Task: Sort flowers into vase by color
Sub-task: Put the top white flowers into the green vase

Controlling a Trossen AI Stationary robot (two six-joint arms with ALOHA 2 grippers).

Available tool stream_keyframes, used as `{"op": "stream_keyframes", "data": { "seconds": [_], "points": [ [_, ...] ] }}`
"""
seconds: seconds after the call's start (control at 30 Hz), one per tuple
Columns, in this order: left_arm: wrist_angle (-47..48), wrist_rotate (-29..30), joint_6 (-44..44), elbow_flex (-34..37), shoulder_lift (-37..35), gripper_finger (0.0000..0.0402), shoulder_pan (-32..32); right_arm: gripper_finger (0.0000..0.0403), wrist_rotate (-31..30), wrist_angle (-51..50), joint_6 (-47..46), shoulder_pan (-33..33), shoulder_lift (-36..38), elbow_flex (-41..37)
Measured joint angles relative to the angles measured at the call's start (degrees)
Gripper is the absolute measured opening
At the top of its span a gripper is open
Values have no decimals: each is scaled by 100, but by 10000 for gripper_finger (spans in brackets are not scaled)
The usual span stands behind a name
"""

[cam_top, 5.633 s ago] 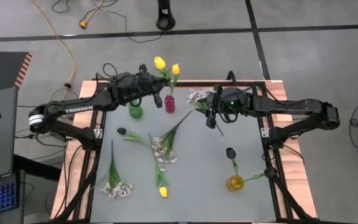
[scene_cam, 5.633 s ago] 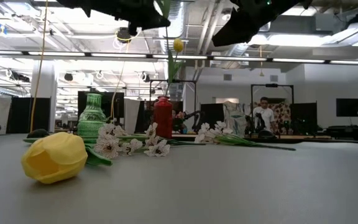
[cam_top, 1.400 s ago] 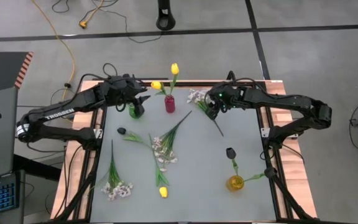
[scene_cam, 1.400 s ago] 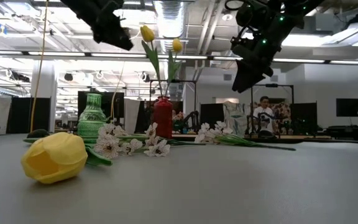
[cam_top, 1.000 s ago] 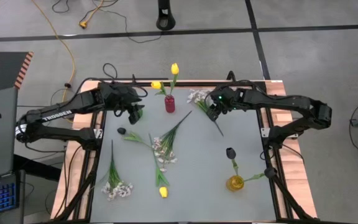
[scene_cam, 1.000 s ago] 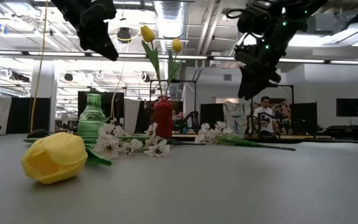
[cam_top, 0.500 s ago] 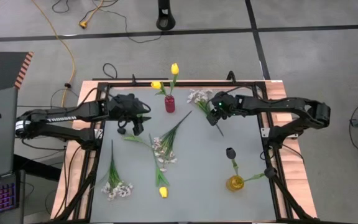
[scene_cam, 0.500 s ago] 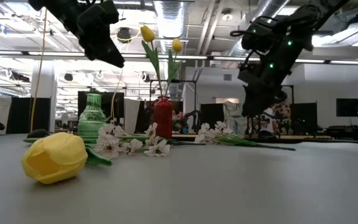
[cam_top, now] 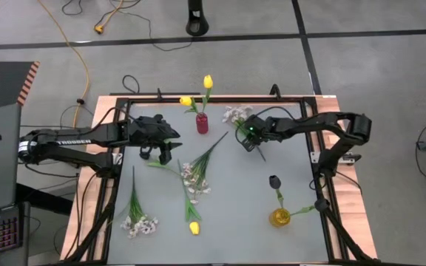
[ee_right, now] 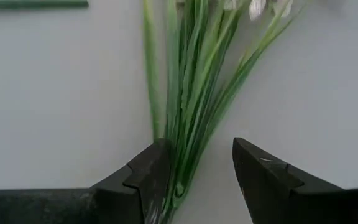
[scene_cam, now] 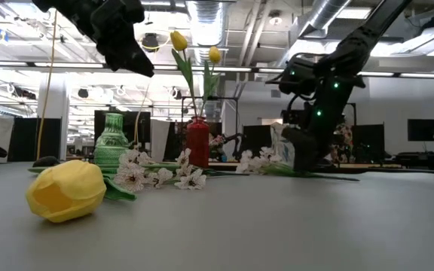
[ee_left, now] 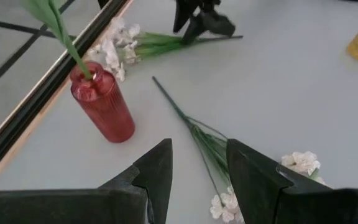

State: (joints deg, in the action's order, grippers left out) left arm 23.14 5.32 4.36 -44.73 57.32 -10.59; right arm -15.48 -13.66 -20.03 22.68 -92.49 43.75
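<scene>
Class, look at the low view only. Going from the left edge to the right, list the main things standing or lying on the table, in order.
yellow tulip head → green vase → white blossoms → red vase holding two yellow tulips → right gripper, down at the white spray's green stems.

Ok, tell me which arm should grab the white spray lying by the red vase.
Right. The right gripper is down at the table, open, straddling the white spray's stems. The left gripper hangs above the table, open over another spray.
</scene>
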Motion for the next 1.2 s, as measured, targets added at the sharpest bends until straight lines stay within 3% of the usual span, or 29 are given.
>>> {"op": "stream_keyframes", "data": {
  "seconds": [0.33,0.73,0.9,1.2],
  "points": [
    [-46,5,0,0,0,140,14,191,13,130,-4,-16,-323,23],
    [-42,4,125,-2,2,140,14,33,229,8,17,-13,-119,4],
    [-40,-17,241,-4,1,140,14,31,250,-385,44,-13,359,-16],
    [-465,-43,242,-4,0,140,180,39,233,-671,48,-14,1913,-9]
  ]
}}
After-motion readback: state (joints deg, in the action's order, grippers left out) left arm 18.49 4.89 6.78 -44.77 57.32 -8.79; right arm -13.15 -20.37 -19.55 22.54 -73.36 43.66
